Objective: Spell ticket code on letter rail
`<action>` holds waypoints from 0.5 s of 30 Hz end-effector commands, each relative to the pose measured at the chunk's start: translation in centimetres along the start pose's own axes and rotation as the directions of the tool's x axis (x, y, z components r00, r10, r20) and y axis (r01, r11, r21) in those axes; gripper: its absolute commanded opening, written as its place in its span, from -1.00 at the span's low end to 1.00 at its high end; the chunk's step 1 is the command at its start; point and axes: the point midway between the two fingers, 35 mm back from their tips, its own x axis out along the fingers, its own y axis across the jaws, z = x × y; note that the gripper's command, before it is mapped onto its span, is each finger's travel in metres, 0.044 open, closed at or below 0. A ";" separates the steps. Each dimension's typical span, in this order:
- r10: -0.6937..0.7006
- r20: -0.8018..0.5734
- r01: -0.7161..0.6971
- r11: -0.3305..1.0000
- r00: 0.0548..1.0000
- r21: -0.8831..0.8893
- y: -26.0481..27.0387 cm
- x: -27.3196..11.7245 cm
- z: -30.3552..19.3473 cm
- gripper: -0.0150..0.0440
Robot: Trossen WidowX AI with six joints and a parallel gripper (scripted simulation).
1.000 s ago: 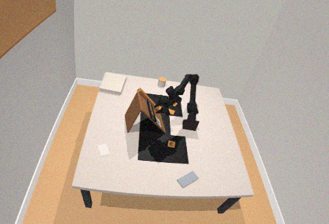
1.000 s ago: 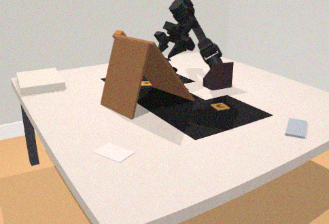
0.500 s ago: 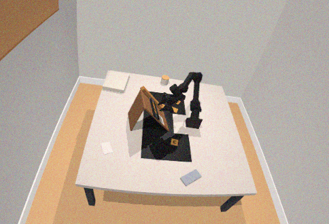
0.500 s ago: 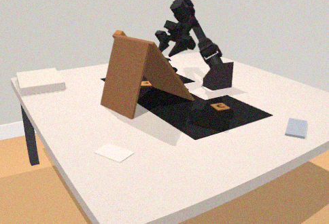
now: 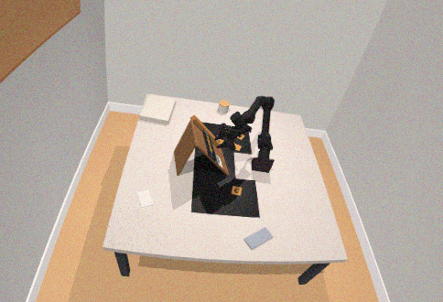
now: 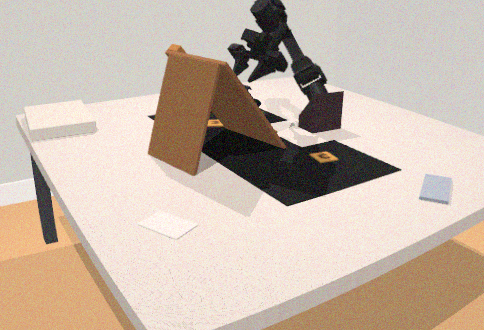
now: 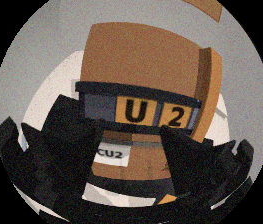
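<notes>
The brown board leans like a tent. Its dark rail holds a U tile and, to its right, a 2 tile in the wrist view. A narrow gap parts them, and a small gap shows right of the 2. The rail's left part is empty. The ticket below reads CU2. A C tile lies flat on the near black mat. My gripper is open and empty, in front of the rail; contact cannot be told.
Several orange tiles, one of them near the arm, lie on the far black mat. A cup and a pale block stand at the back. A white card and blue-grey box lie nearer the front.
</notes>
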 end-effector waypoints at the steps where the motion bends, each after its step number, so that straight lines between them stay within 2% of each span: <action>1: -0.005 0.002 0.005 1.000 1.000 0.007 -0.3 -0.2 0.1 0.51; 10: -0.005 0.002 0.005 1.000 1.000 0.007 -0.5 -0.3 0.2 0.51; 15: 0.000 0.000 0.000 1.000 1.000 0.001 -0.2 -0.2 0.1 0.06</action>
